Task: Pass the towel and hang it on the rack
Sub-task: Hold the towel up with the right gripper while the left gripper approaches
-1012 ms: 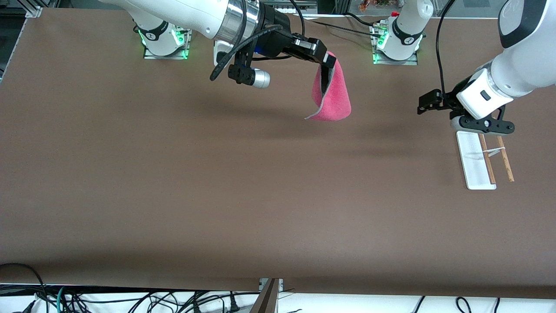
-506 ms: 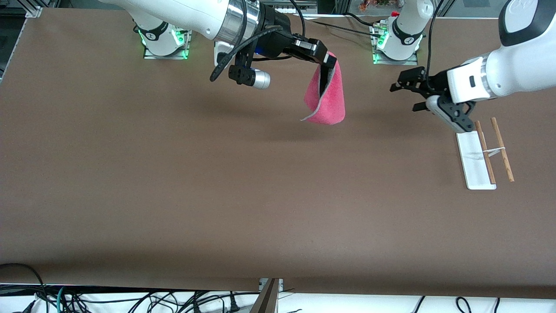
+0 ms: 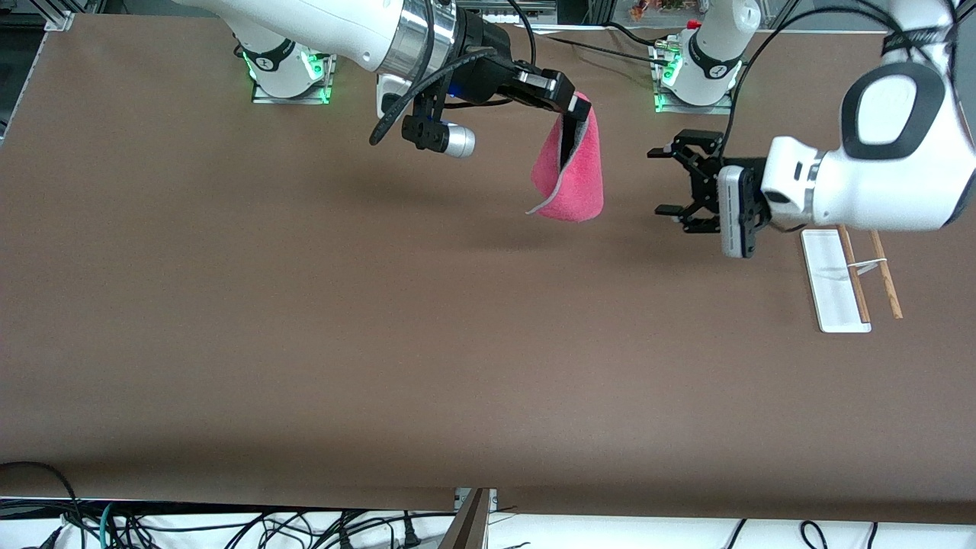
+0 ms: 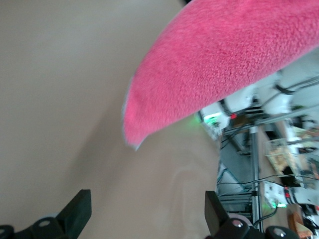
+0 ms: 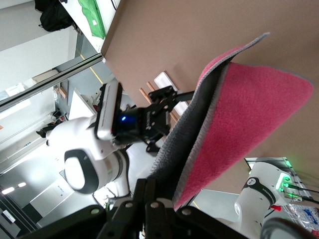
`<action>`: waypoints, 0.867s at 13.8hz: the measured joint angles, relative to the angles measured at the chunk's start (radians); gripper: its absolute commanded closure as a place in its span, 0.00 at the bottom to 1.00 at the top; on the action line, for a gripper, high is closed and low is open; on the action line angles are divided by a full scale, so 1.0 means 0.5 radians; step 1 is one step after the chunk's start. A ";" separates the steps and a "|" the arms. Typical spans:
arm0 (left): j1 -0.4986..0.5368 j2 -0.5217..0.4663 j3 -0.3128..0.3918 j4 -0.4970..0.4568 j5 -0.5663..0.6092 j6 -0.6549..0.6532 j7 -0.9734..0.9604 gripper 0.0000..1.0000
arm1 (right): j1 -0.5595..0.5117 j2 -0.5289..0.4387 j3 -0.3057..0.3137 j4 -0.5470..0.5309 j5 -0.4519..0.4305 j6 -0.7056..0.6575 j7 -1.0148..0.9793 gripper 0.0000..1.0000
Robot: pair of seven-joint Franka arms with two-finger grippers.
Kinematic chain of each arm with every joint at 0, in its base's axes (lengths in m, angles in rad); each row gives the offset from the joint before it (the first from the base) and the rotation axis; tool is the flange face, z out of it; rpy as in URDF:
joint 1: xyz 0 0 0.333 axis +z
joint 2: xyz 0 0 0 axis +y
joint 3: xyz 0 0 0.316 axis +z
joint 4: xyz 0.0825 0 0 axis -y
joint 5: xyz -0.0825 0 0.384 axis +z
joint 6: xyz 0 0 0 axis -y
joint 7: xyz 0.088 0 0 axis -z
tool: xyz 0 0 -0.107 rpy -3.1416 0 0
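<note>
The towel (image 3: 572,179) hangs in the air over the table, pink face outward, dark grey face inside the fold. My right gripper (image 3: 573,114) is shut on its top corner. It shows pink and grey in the right wrist view (image 5: 249,119), pinched in the right gripper (image 5: 154,191). My left gripper (image 3: 657,183) is open, level with the towel and a short gap from it, toward the left arm's end. In the left wrist view the towel (image 4: 219,64) hangs ahead of the open left gripper (image 4: 147,214). The rack (image 3: 835,286) lies at the left arm's end.
The rack's two brown rods (image 3: 854,274) lie along its white base, partly under the left arm's wrist. The arms' bases (image 3: 290,72) stand at the table's edge farthest from the front camera. Cables hang below the nearest table edge (image 3: 473,507).
My left gripper has swung from over the rack toward the towel and turned to face it. The right gripper and towel have barely shifted.
</note>
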 measured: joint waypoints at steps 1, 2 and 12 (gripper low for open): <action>0.000 0.060 0.001 -0.030 -0.109 0.003 0.172 0.00 | 0.000 0.000 0.000 0.000 0.000 0.000 0.000 1.00; 0.000 0.112 0.001 -0.056 -0.200 0.009 0.340 0.00 | 0.000 0.000 0.000 0.000 0.000 0.000 0.000 1.00; -0.013 0.263 -0.028 -0.246 -0.717 0.023 1.111 0.44 | 0.000 0.004 0.000 0.000 0.000 0.000 0.002 1.00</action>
